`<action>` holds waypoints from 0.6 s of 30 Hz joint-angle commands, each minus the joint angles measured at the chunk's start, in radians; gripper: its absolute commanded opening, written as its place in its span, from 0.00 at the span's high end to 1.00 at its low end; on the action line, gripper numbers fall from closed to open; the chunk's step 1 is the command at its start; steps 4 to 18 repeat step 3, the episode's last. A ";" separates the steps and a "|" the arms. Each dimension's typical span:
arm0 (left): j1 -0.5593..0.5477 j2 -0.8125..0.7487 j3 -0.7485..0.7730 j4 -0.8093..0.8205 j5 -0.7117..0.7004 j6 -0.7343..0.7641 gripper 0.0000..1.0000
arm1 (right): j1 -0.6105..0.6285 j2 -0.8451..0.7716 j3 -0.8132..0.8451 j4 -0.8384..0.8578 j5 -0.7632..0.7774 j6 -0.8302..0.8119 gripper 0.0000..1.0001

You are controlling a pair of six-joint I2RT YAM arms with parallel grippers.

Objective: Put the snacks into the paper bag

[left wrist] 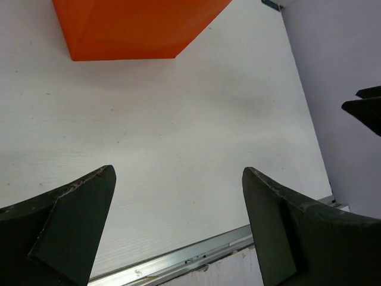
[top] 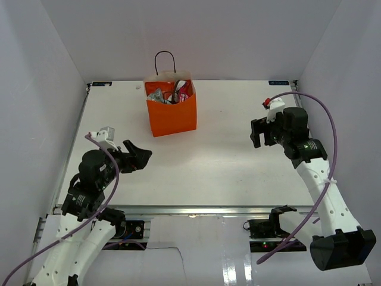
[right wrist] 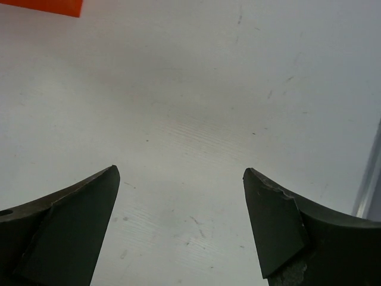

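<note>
The paper bag stands upright toward the far side of the counter, a little left of centre, with one thin black handle looping above its mouth. The snacks crowd the open mouth as a heap of red wrapping, silver-grey foil and a patch of white that reaches up to the rim. From above the packets overlap too much to count or tell apart. No packet shows outside the bag in any view, though the strip of counter behind the bag is hidden. The left tool hangs over the near left of the counter, well apart from the bag, with its jaws spread wide and nothing between them. Its wrist view shows bare white surface and the counter's metal edge rail between the fingers, with the bag's orange wall at the top. The right tool hovers at the right side, about level with the bag's near face and also well apart from it. It is likewise released and empty, and its wrist view shows scuffed counter with only a sliver of orange in the far left corner. Judged from this, the loading looks finished: every visible snack sits in the bag and neither arm carries anything. At most the arms need to draw back to their bases.
</note>
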 commanded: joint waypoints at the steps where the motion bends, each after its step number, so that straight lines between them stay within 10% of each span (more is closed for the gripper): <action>1: -0.002 0.032 0.016 0.006 0.021 0.053 0.02 | -0.011 -0.033 0.007 0.015 0.134 -0.056 0.10; 18: -0.002 0.040 0.015 0.008 0.018 0.054 0.02 | -0.011 -0.027 0.008 0.028 0.154 -0.059 0.10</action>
